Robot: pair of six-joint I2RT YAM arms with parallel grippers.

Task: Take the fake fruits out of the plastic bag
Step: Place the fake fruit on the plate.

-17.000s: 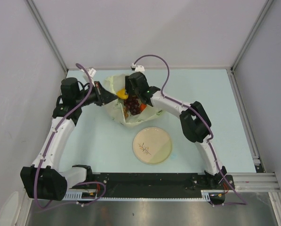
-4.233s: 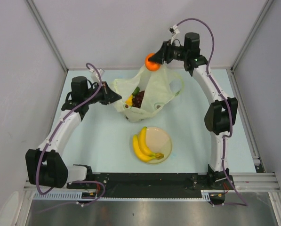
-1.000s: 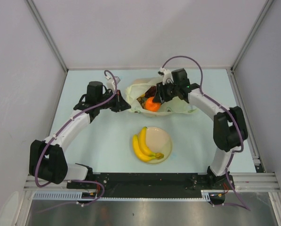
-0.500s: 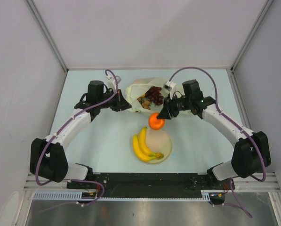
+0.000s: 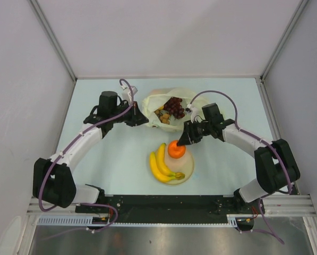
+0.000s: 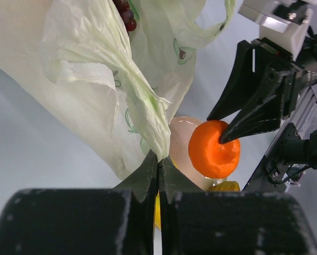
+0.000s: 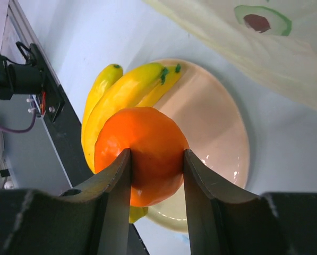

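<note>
From above, the right gripper [image 5: 180, 143] holds the orange [image 5: 176, 150] over the upper edge of the plate [image 5: 186, 171], right beside the bananas [image 5: 158, 164] lying on its left side. The plastic bag [image 5: 187, 95] sits just above the plate in mid-frame, with grapes [image 5: 174, 105] and brown bits [image 5: 162, 113] showing in its mouth. The left gripper [image 5: 143, 120] is at its left edge

In the left wrist view, that gripper's jaws are closed on a pinch of the thin, crinkly film. The bag looks limp and light to me, best held by a rim fold like this one

In the right wrist view, the gripper clamps the orange near its edge. It looks hard, smooth and light, so I'd expect it to slip unless held at its widest part
</note>
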